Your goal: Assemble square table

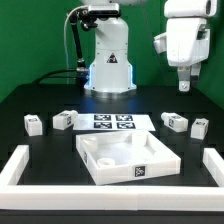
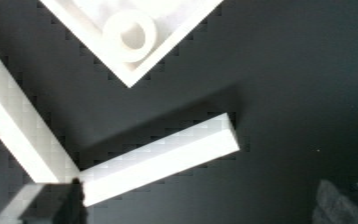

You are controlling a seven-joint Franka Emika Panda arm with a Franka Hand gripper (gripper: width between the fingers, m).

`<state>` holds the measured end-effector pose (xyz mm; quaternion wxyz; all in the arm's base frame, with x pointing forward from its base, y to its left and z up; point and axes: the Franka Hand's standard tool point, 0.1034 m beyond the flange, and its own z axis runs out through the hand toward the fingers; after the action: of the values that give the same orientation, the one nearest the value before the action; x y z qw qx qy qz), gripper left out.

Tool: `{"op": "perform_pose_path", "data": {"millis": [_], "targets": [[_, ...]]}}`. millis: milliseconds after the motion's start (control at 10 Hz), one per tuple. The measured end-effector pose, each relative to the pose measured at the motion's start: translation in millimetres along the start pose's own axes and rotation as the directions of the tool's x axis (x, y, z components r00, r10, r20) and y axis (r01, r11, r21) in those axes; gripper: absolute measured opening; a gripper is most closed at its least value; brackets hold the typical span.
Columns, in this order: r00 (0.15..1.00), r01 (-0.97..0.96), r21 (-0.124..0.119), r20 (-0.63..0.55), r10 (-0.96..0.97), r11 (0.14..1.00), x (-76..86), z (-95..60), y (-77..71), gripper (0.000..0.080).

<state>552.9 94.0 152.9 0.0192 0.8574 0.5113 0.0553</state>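
The square tabletop (image 1: pixel 125 158), a white slab with a raised rim and a black-white tag on its front edge, lies in the middle of the black table. Two small white tagged leg blocks (image 1: pixel 34 124) (image 1: pixel 63 120) lie at the exterior view's left, and two more (image 1: pixel 173 120) (image 1: pixel 199 127) at its right. My gripper (image 1: pixel 183 82) hangs high above the right side, apart from every part. In the wrist view one corner of the tabletop (image 2: pixel 105 20) shows with its round socket (image 2: pixel 133 38). The gripper (image 2: pixel 202 210) is open and empty; its dark fingertips (image 2: pixel 51 205) show only at the picture's edge.
The marker board (image 1: pixel 112 121) lies flat behind the tabletop. Long white frame bars border the table at the exterior view's left (image 1: pixel 15 165), right (image 1: pixel 212 165) and front (image 1: pixel 110 215); two show in the wrist view (image 2: pixel 25 120) (image 2: pixel 158 155). The robot base (image 1: pixel 108 60) stands at the back.
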Motion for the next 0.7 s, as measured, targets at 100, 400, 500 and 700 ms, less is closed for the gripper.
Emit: {"op": "perform_pose_path", "data": {"millis": [100, 400, 500, 700], "targets": [[1.000, 0.001, 0.000, 0.000, -0.001, 1.000, 0.0, 0.0, 0.0, 0.0649], [1.000, 0.000, 0.000, 0.000, 0.000, 1.000, -0.1, 0.2, -0.1, 0.0649], [1.000, 0.000, 0.001, 0.000, 0.000, 1.000, -0.2, 0.5, -0.1, 0.0649], [0.984, 0.177, -0.002, 0.007, -0.177, 0.984, -20.2, 2.8, 3.3, 0.0649]]}}
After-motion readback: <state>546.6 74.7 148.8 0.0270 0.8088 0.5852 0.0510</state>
